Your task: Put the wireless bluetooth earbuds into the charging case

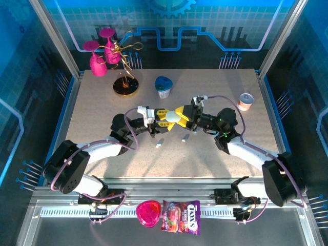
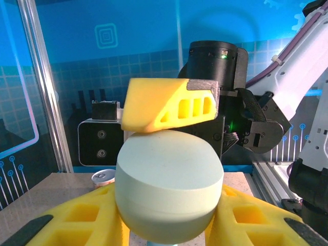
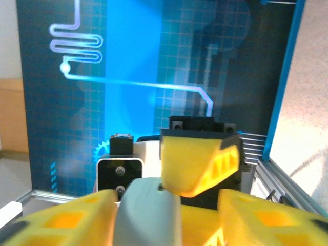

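Observation:
The pale-blue oval charging case (image 1: 172, 117) hangs above the middle of the table, lid closed. My left gripper (image 1: 165, 116) is shut on it; in the left wrist view its yellow fingers (image 2: 77, 220) press both sides of the case (image 2: 169, 179). My right gripper (image 1: 182, 115) meets it from the right and stands open around the case (image 3: 148, 215): one finger (image 3: 66, 220) touches it, the other (image 3: 266, 220) stands apart. A right finger (image 2: 169, 105) rests on the case's top. Two tiny whitish earbuds lie on the table below, one (image 1: 159, 145) to the left and one (image 1: 185, 137) to the right.
Two pink wine glasses and a gold stand (image 1: 125, 84) are at the back left. A blue-lidded cup (image 1: 163, 87) stands behind the grippers, a small can (image 1: 246, 101) at the right. A pink heart-shaped thing (image 1: 148, 212) and a candy bag (image 1: 180, 216) lie on the front rail.

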You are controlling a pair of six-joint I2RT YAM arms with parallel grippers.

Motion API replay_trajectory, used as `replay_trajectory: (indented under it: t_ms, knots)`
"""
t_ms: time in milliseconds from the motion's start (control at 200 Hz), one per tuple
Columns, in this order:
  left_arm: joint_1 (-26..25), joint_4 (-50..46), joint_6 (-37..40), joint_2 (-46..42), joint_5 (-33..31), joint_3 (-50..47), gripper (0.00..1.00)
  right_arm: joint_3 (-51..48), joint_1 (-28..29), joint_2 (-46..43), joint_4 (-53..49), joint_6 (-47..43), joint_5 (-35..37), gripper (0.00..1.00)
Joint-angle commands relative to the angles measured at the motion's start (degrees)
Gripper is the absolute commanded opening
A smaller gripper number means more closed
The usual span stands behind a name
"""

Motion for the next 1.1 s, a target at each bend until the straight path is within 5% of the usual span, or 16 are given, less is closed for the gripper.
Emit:
replay_trajectory:
  t_ms: [0, 210, 480, 800, 1096]
  knots:
    - [-0.2, 0.4, -0.9, -1.9, 0.3, -0.2, 0.33, 2.3, -0.8, -5.2, -13.2, -9.5, 1.5, 0.7]
    - [0.2, -3.3, -2.5, -3.6, -0.3, -1.2, 0.33, 8.1, -3.8, -13.9, -38.3, -29.6, 2.9, 0.84]
    - [0.4, -12.3, -5.8, -6.8, -0.2, -1.7, 0.33, 25.8, -2.7, -19.5, -77.6, -76.8, 13.8, 0.95]
    - [0.3, -15.0, -6.8, -8.9, 2.9, -2.1, 0.33, 34.7, 12.6, -16.7, -89.4, -113.2, 30.7, 1.0]
    - [0.4, -16.1, -6.4, -10.2, 6.2, -2.0, 0.32, 40.6, 17.0, -8.1, -93.9, -118.4, 39.0, 1.0]
